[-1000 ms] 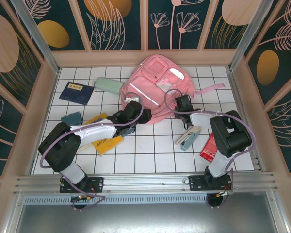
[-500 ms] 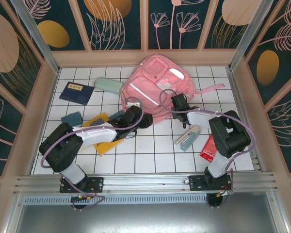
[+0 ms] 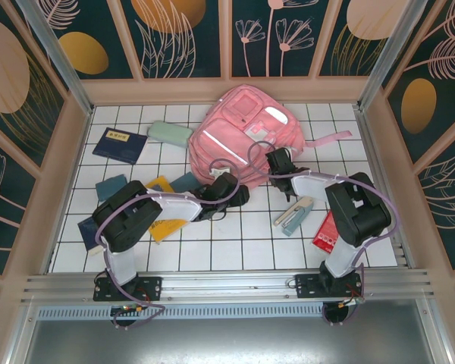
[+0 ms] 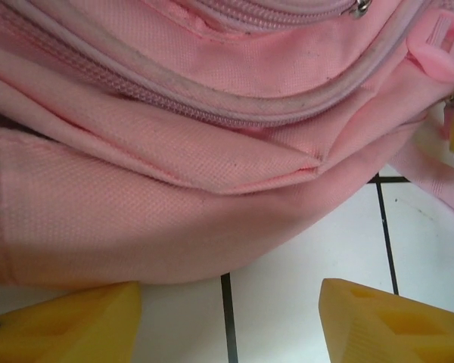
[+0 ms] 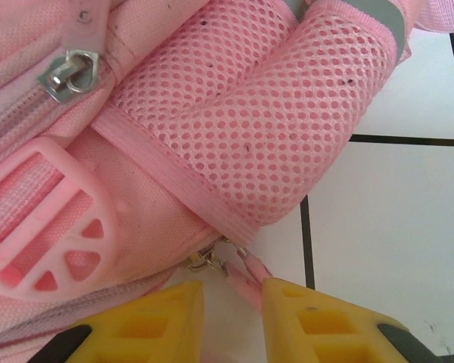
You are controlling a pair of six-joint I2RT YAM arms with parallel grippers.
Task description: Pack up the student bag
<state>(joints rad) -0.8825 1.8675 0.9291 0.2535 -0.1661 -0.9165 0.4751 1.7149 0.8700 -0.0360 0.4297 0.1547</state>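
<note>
The student bag, a big pink backpack, lies flat at the back middle of the tiled table. My left gripper sits at its near edge. In the left wrist view this gripper is open, its yellow fingers wide apart over bare tile, the bag's lower seam just ahead. My right gripper is at the bag's right near corner. In the right wrist view its jaws stand narrowly apart with pink zip pulls between them, lying against the right finger. A gap shows on the left side.
A navy book and a mint-green pencil case lie at back left. A teal item and yellow booklets lie under and beside the left arm. A grey stapler-like object and a red item lie on the right.
The left arm has swung right along the bag's near edge, its elbow folding in. The right gripper has barely moved from the bag's corner.
</note>
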